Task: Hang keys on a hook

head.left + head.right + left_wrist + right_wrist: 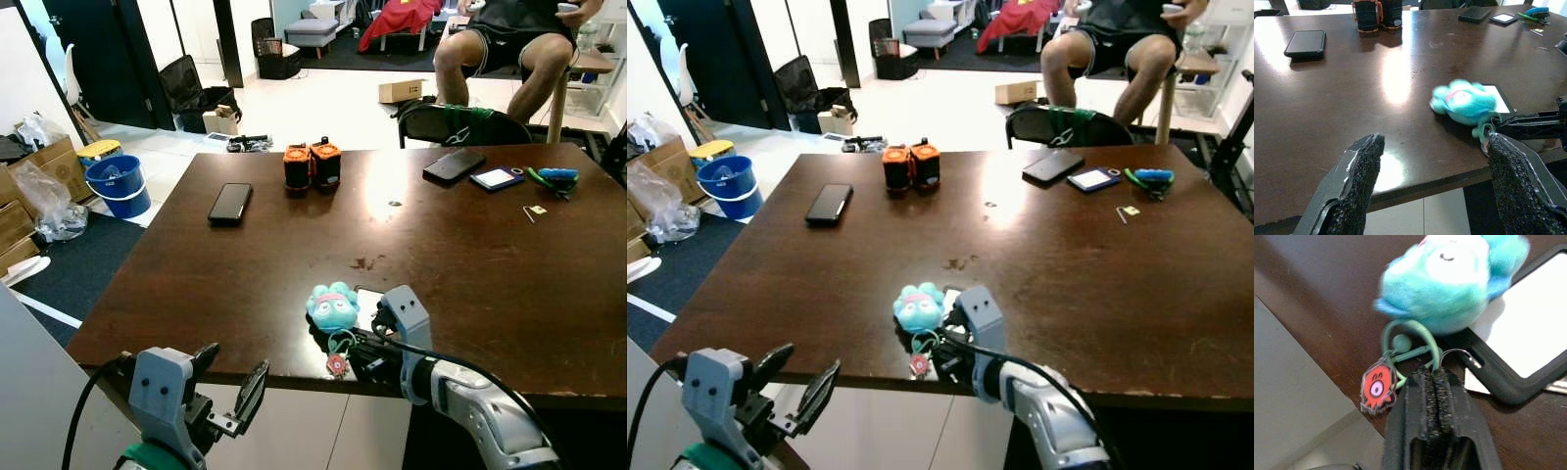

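The keys (1415, 357), a bunch with a turquoise plush toy (332, 305), a teal loop and a small red octopus charm (1376, 387), lie at the near edge of the dark wooden surface (470, 264). The plush rests against a black card holder (1528, 338) with a white face. The right tool (1436, 378) reaches in low from the near edge, its two black pads pressed together right at the teal loop and a metal ring; it seems to pinch the ring, though the blur makes the contact hard to confirm. The charm lies just inside the surface's edge beside the fingers.

The left tool (233, 384) hovers below and in front of the near edge, off to the left of the keys, its fingers (1359, 181) spread well apart and holding nothing.

Farther back on the surface lie a black phone (230, 203), two orange-and-black objects (312, 164) side by side, another dark phone (454, 164) and a small card (497, 178). A seated person's legs (490, 59) show beyond the far edge
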